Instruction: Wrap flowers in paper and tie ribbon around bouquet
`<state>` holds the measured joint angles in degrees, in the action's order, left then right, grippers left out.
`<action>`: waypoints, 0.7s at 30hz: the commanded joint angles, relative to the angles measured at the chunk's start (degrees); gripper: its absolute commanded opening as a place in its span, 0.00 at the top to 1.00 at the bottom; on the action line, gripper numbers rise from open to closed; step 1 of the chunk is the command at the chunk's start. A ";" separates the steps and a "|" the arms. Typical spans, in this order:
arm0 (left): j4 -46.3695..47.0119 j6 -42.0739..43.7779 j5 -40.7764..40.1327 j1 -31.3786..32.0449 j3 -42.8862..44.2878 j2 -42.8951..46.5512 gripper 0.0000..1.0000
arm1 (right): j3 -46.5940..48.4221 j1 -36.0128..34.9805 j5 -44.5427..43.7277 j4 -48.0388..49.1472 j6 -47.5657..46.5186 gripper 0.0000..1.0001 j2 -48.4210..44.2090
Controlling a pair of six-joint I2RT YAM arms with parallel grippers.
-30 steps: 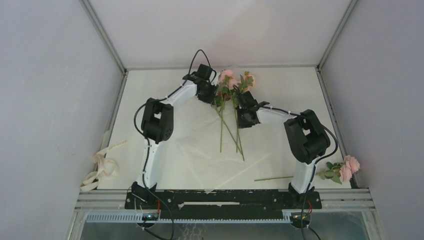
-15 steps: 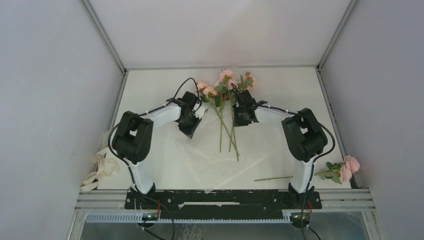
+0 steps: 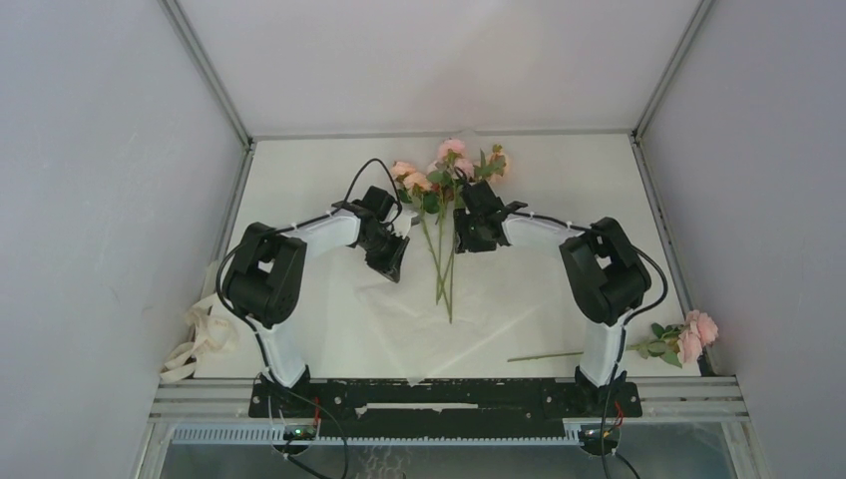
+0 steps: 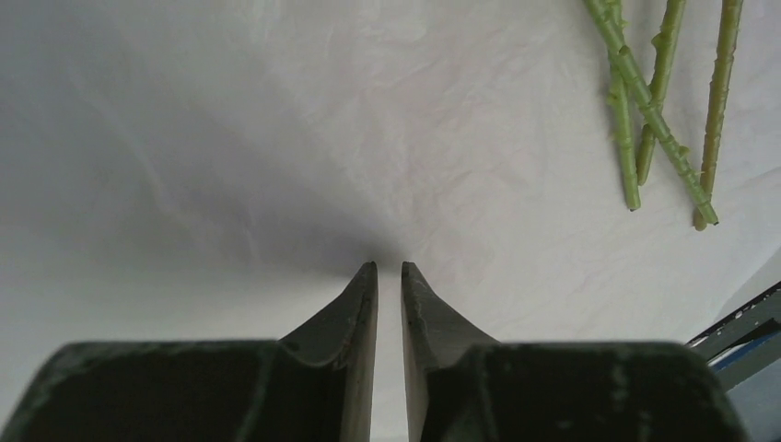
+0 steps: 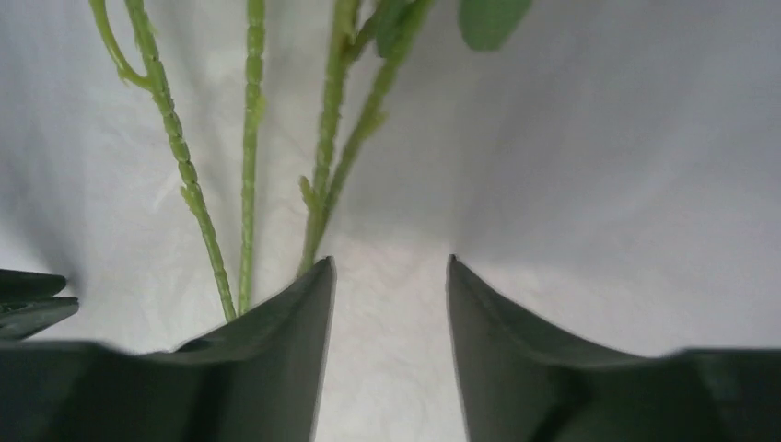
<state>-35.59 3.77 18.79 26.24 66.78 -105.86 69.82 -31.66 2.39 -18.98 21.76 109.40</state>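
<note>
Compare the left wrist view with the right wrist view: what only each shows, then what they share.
Left wrist only: a dark bar in the corner. Right wrist only: the right gripper with jaws wide apart, and a green leaf. Both: the left gripper's fingertips, nearly together, and green stems of the flowers lying on the crinkly white paper.

The paper point(image 4: 276, 138) was thin, matt and finely crinkled, with soft creases all over and a slight translucence. The flowers point(image 3: 451, 150) had petals that looked like soft cloth, and their stems point(image 4: 650, 103) were moulded green plastic, knobbly and faintly waxy. The fingers of the left gripper point(image 4: 387, 269) and the right gripper point(image 5: 389, 262) were dark matt plastic with a fine grain. At the left edge the ribbon point(image 3: 205, 334) looked like woven cloth. The near rail point(image 3: 698, 399) was bare grooved metal.
</note>
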 commanded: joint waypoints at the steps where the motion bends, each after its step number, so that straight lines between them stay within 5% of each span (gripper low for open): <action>1: 1.24 -0.96 1.10 0.22 -1.04 2.04 0.79 | -0.33 -0.12 -14.64 -5.35 1.57 0.35 -11.71; 6: -0.10 0.56 -1.10 0.14 0.32 6.50 0.75 | -6.79 3.01 -36.39 -13.83 12.77 0.02 -24.22; 14: -3.68 5.72 -5.40 -0.49 2.97 15.31 0.65 | -23.82 25.84 -38.05 -26.10 39.41 0.00 -41.63; 17: -4.39 5.79 -4.81 -1.91 3.00 16.85 0.64 | -30.28 39.64 -32.09 -25.35 42.24 0.02 -44.94; 21: -4.64 5.34 -3.35 -3.33 2.78 17.43 0.63 | -30.97 45.62 -33.45 -29.69 43.73 0.03 -43.59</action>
<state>-39.11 7.86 14.90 24.47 66.96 -90.35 38.52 10.66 -31.07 -44.27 59.20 66.00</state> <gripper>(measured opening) 0.366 0.967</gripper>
